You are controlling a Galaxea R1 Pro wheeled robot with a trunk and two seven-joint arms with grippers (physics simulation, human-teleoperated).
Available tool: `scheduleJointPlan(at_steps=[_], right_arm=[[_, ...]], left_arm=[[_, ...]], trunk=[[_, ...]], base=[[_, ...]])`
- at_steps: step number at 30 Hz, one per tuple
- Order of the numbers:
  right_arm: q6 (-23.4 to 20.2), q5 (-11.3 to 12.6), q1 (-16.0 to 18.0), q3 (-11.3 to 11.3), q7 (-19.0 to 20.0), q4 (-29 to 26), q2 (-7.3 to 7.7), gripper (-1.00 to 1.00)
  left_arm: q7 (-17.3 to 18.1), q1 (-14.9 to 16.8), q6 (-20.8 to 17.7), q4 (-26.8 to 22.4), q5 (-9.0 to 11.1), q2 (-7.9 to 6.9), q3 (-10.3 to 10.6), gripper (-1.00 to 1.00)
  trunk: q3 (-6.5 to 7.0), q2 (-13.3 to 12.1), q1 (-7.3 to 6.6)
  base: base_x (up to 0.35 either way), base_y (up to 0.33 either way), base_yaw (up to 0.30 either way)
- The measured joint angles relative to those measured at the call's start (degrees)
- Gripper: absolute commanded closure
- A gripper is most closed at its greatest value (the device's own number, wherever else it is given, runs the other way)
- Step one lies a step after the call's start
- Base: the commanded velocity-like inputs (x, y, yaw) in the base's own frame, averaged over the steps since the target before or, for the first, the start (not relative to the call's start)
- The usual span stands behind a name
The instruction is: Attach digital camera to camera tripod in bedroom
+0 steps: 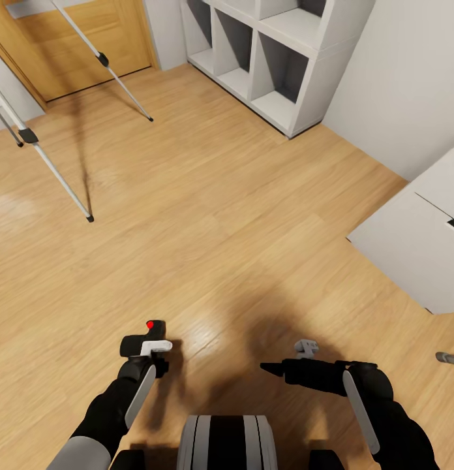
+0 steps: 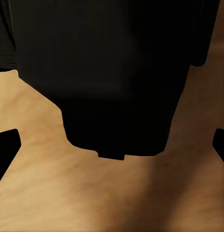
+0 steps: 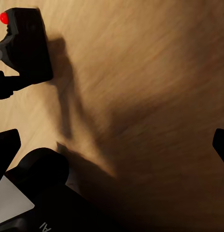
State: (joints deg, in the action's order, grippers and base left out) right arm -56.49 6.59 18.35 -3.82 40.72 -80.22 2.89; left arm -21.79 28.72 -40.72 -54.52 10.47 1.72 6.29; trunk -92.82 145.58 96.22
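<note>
The digital camera (image 1: 147, 334), small and black with a red spot, is held above the wood floor by my left gripper (image 1: 146, 346), which is wide open around it at the lower left of the head view. Close up in the left wrist view, the camera's dark body (image 2: 117, 72) sits between the two fingertips (image 2: 6, 150). The right wrist view also catches the camera (image 3: 25, 43). My right gripper (image 1: 271, 369) hangs open and empty to the right of it, pointing toward it. The camera tripod's silver legs (image 1: 57, 176) stand at the far left; its head is out of view.
A white cube shelf (image 1: 272, 59) stands against the far wall, with the wooden door (image 1: 70, 39) to its left. A white cabinet (image 1: 416, 241) juts in from the right. A small grey object (image 1: 449, 358) lies at the right edge. Open plank floor (image 1: 220, 215) lies between me and the tripod.
</note>
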Motion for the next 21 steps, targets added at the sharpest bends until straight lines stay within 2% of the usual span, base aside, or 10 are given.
scheduleJointPlan(at_steps=[7, 21], right_arm=[[0.0, 0.0, 0.0, 0.0, 0.0, 0.0, 0.00, -1.00], [0.0, 0.0, 0.0, 0.0, 0.1, 0.0, 0.00, -1.00]], left_arm=[[0.1, 0.0, 0.0, 0.4, 0.0, -0.03, -0.1, -1.00], [0.1, 0.0, 0.0, 0.5, 0.0, -0.03, -0.1, -1.00]], trunk=[[0.00, 0.0, -0.01], [0.00, 0.0, 0.00]], base=[[0.098, 0.000, 0.000], [0.013, 0.000, 0.000]])
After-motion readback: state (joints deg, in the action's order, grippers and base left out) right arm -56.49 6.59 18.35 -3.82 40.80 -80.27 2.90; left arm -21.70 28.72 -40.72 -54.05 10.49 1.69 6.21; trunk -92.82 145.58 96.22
